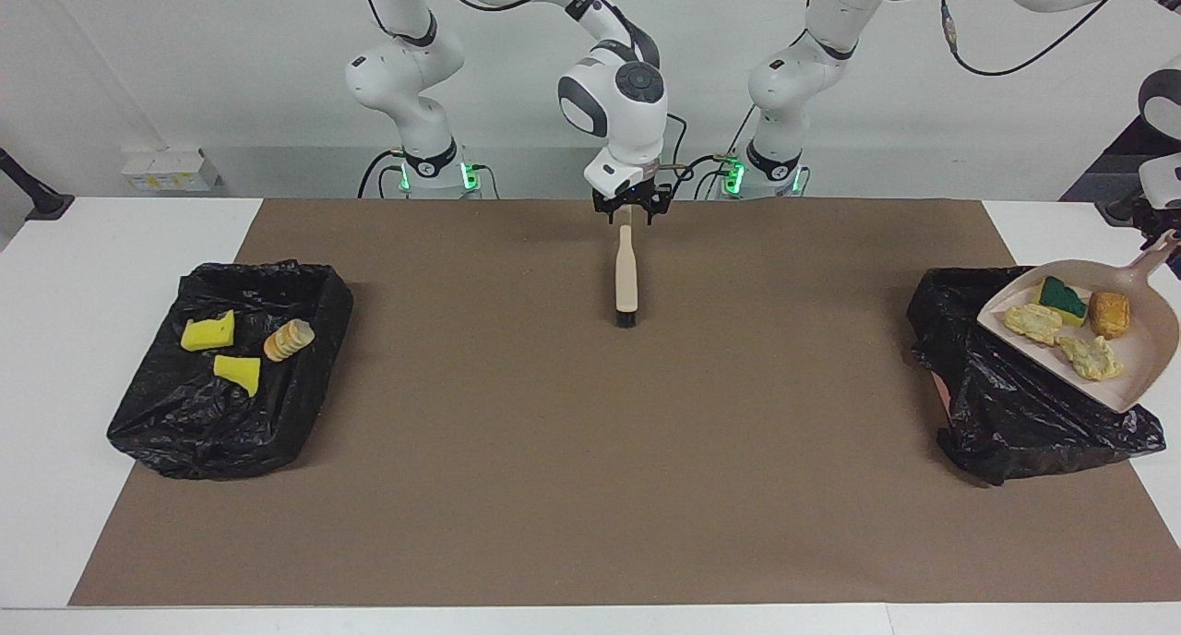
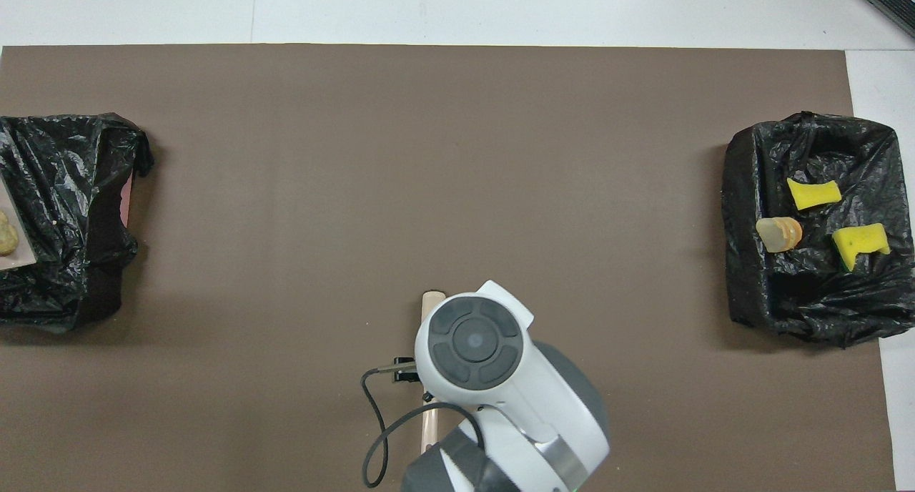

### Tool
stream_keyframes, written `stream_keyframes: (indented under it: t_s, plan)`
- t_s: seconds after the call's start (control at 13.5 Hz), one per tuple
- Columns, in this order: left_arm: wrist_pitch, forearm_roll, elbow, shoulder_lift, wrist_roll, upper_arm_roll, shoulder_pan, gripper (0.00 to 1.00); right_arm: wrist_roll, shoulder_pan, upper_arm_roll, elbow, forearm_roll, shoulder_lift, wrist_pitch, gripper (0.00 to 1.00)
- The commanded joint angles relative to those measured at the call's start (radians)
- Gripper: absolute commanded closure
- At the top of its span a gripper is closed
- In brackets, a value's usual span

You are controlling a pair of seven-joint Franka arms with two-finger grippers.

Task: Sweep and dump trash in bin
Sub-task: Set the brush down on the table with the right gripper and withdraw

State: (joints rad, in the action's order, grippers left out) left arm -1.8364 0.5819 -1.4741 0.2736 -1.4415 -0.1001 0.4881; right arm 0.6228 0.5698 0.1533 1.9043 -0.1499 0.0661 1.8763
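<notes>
The beige dustpan (image 1: 1149, 351) hangs tilted over the black-lined bin (image 1: 1015, 404) at the left arm's end. My left gripper (image 1: 1160, 227), at the view's edge, is shut on the dustpan's handle. The trash in the pan is a green-and-yellow sponge (image 1: 1061, 296), a golden-brown roll (image 1: 1109, 312) and two pale chunks (image 1: 1033, 321) (image 1: 1091, 358). In the overhead view only a sliver of the dustpan (image 2: 16, 254) shows. The beige brush (image 1: 626, 275) lies on the mat. My right gripper (image 1: 630, 209) stands open over its handle end.
A second black-lined bin (image 1: 184, 432) at the right arm's end holds two yellow sponge bits (image 1: 208, 330) (image 1: 238, 372) and a sliced roll (image 1: 289, 340). A brown mat (image 1: 590, 478) covers the table. In the overhead view the right wrist (image 2: 475, 342) hides most of the brush.
</notes>
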Motion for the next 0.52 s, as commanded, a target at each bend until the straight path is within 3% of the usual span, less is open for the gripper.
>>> stream_keyframes:
  t_s: [0.0, 0.22, 0.45]
  plan:
    - [0.016, 0.073, 0.047, 0.021, -0.033, 0.011, -0.045, 1.0, -0.119, -0.068, 0.006, -0.1, 0.05, -0.014, -0.124, 0.0]
    - [0.011, 0.159, 0.06, 0.024, -0.037, 0.01, -0.083, 1.0, -0.242, -0.123, -0.04, -0.139, 0.095, -0.051, -0.157, 0.0]
    - [-0.006, 0.194, 0.075, 0.03, -0.037, 0.008, -0.094, 1.0, -0.502, -0.197, -0.115, -0.154, 0.096, -0.094, -0.189, 0.0]
